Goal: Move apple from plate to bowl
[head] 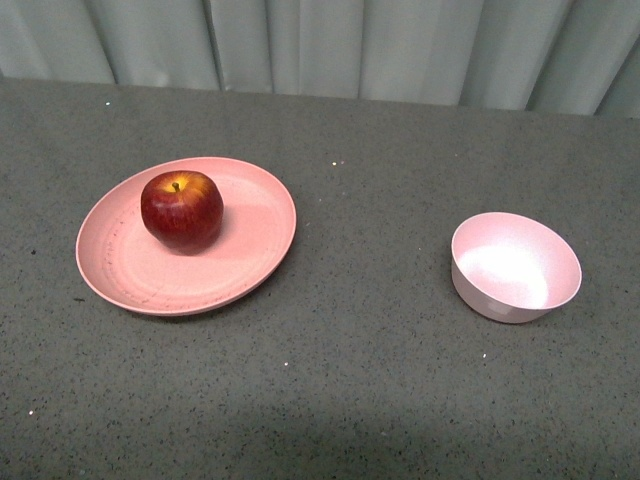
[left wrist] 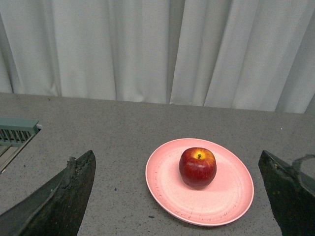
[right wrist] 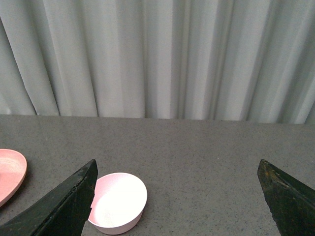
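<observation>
**Left claw** [left wrist: 175, 153]: jaws spread wide, nothing held. It hangs above the surface [head: 350, 390] and touches nothing.

**Right claw** [right wrist: 177, 162]: jaws also spread wide, nothing held.

**Apple** [head: 181, 208]: dark red, stem up, resting on the plate [head: 250, 275]. It lies ahead of and below the left claw, between the lines of its two fingers [left wrist: 74, 187] and somewhat nearer one of them. It is well apart from the claw.

**Plate**: wide, shallow, pink. The apple sits a little toward its far rim.

**Bowl** [head: 480, 295]: small, deep, pale pink, upright and empty. It lies ahead of the right claw, off its centre line and close by one finger. It is well apart from the plate.

**Step in hand (judged)**: reaching for the apple; the transfer has not begun.

**Handling notes (judged)**:
- The left claw is the better placed of the two.
- It should centre over the apple before descending.
- The jaws should remain wide until the fingers pass the apple's widest part, then close there rather than near the stem, because glossy round skin may slip.
- Fingertips should stay off the plate rim, since the shallow plate could tip.
- The apple should be lifted straight clear before it is carried across.
- The bowl looks only about half again as wide as the apple, so the release should be low and centred.
</observation>
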`<state>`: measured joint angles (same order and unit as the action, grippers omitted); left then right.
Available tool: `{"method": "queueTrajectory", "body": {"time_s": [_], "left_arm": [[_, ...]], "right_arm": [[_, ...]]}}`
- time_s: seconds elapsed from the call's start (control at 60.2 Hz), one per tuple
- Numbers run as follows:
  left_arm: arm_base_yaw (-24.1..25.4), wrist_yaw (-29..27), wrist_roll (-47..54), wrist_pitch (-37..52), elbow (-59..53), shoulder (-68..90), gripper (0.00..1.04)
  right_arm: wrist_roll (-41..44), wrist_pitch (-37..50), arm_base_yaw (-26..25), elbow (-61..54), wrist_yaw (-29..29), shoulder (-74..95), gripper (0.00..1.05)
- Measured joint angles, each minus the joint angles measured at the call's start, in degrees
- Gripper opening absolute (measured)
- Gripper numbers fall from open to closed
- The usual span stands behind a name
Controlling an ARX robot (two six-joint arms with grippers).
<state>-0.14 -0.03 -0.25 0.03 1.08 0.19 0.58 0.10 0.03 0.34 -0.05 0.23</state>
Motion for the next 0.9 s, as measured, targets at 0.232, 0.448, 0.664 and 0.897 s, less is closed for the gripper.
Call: {"method": "queueTrajectory", "body": {"time_s": [0.232, 0.448, 0.664, 0.897], "left_arm": [[0.0, 0.0, 0.0, 0.0, 0.0, 0.0, 0.98], [0.0, 0.0, 0.0, 0.0, 0.0, 0.0, 0.98], [0.0, 0.0, 0.0, 0.0, 0.0, 0.0, 0.98], [0.0, 0.0, 0.0, 0.0, 0.0, 0.0, 0.98]], "right_arm": [[0.0, 0.0, 0.0, 0.0, 0.0, 0.0, 0.95], [0.0, 0.0, 0.0, 0.0, 0.0, 0.0, 0.95], [0.0, 0.0, 0.0, 0.0, 0.0, 0.0, 0.95], [0.0, 0.0, 0.0, 0.0, 0.0, 0.0, 0.95]]}}
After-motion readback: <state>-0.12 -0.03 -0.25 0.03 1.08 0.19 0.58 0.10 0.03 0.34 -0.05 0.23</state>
